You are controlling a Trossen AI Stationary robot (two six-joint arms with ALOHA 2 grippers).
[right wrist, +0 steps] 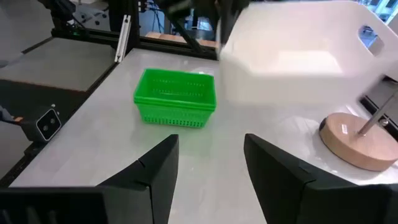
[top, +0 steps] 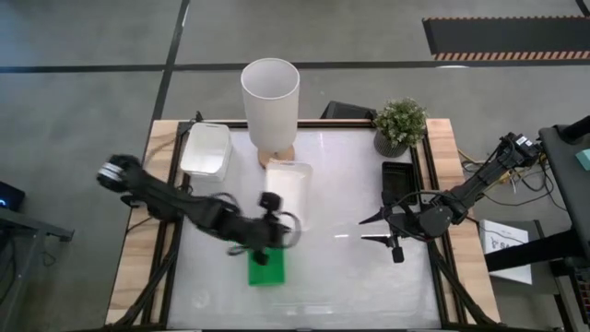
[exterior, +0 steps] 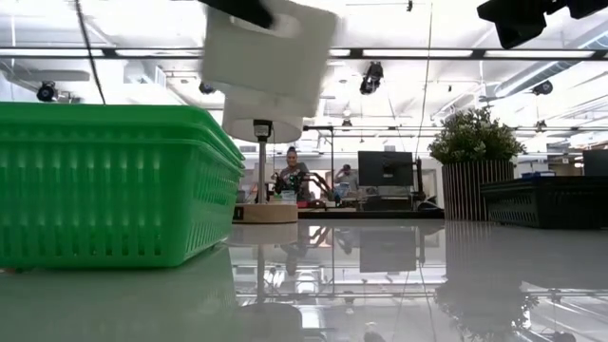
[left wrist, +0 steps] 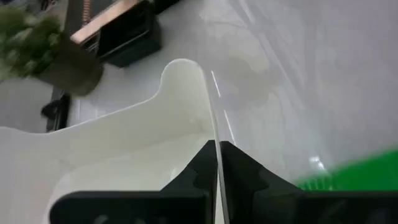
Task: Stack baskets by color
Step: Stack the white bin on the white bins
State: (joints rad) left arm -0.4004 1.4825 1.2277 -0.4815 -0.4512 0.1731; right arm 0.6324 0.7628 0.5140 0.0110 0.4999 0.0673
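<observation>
My left gripper [left wrist: 217, 155] is shut on a white basket [top: 290, 187] held above the middle of the table; it also shows in the air in the low view [exterior: 266, 57] and the right wrist view [right wrist: 292, 53]. A green basket [top: 267, 269] rests on its base near the front edge, just beyond the gripper. Another white basket [top: 205, 149] sits at the far left, and a black basket [top: 398, 180] at the right. My right gripper [top: 373, 229] waits open beside the black basket, holding nothing. My left gripper pinches the white basket's side wall at its rim [left wrist: 216, 127]. One finger [left wrist: 202, 165] is inside the basket and the other [left wrist: 242, 168] outside. The fingers slant down from the table's left. The basket is lifted clear of the table and slightly tilted.
A tall white lamp [top: 270, 97] on a round wooden base [right wrist: 357, 140] stands at the far middle, close behind the lifted basket. A potted plant [top: 399, 123] stands at the far right. Bare tabletop lies between the green basket and my right gripper.
</observation>
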